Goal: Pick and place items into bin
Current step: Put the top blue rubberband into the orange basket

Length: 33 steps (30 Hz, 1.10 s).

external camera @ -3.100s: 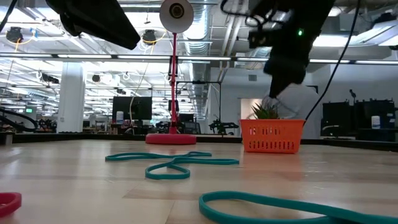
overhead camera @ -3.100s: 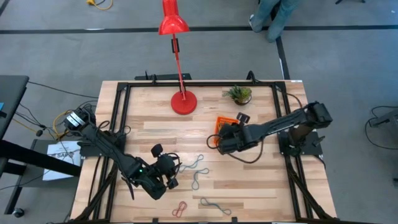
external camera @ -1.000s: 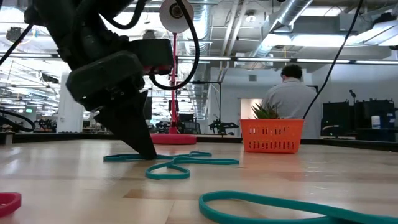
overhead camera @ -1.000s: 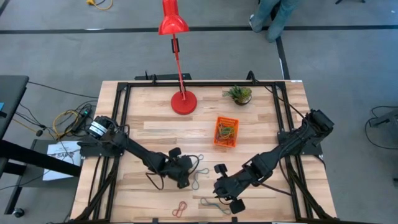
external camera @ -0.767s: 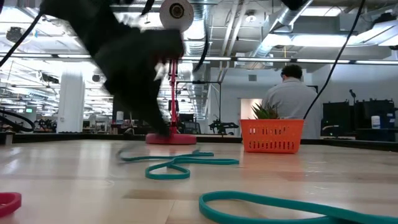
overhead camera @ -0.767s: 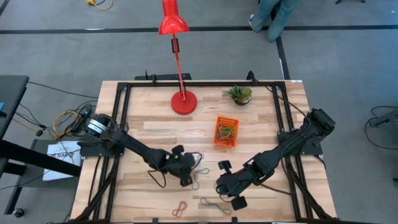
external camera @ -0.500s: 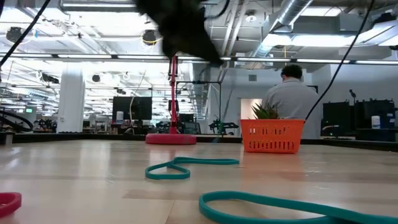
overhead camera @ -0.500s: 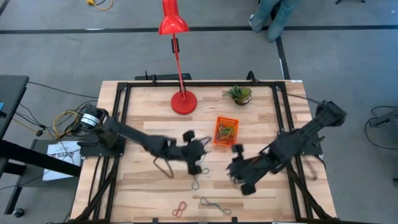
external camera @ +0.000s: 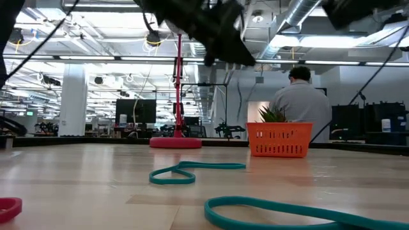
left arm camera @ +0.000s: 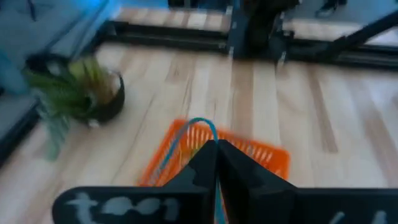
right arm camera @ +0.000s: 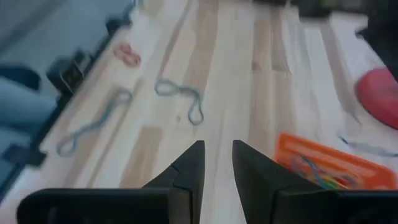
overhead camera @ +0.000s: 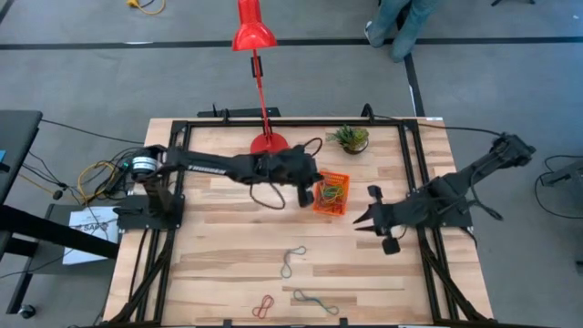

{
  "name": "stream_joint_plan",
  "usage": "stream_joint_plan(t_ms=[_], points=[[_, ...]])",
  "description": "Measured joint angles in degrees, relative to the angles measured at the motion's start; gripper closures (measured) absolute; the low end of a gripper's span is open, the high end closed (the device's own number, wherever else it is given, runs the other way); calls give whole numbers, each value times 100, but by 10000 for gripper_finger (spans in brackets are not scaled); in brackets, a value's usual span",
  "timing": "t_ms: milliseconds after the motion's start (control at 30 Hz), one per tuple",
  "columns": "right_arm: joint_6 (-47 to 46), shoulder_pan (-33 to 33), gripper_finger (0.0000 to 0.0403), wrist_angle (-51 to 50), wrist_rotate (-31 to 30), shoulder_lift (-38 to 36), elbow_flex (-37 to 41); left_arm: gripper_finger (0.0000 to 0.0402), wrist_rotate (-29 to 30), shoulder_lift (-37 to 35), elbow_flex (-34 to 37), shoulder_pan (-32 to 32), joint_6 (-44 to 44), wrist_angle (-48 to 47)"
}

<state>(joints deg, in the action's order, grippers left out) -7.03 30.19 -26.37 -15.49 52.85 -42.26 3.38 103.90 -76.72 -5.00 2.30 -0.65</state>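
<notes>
Risk: teal band (left arm camera: 200, 127) pinched only at top of loop, floppy; early release or swing of arm could drop it outside orange bin (overhead camera: 331, 194) onto table (overhead camera: 228, 246), or drape it over wall.

Left claw (overhead camera: 305, 189): fingers pressed together on teal band, loop dangling; bin just ahead and below, already holding bands.

Right claw (overhead camera: 364, 220): narrow gap, holds nothing, beside bin.

Beyond it: teal bands (overhead camera: 291, 262), (overhead camera: 316, 302) and red band (overhead camera: 264, 305) loose on table.

Light and clarity
Even overhead light, soft shadows; both my wrist views motion-blurred, my arms smeared in the low view.
</notes>
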Motion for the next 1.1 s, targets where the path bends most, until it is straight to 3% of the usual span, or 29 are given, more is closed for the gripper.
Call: stream_joint_plan(t_ms=[167,400,667,967,1100], points=[[-2,-390,326,1866,189,-651,1481,401,-495,552,21,-195,150,178],[-270,-846,326,3618,179,-647,2792,402,-627,813,-133,-153,282,498],[-536,-1113,326,3594,208,-567,2957,401,-843,697,-876,-2,-243,494],[-553,-1116,326,3528,206,-556,2957,401,-97,719,-936,37,-103,-166],[-555,-1116,326,3533,207,-556,2957,401,-81,838,-928,43,-95,-297]])
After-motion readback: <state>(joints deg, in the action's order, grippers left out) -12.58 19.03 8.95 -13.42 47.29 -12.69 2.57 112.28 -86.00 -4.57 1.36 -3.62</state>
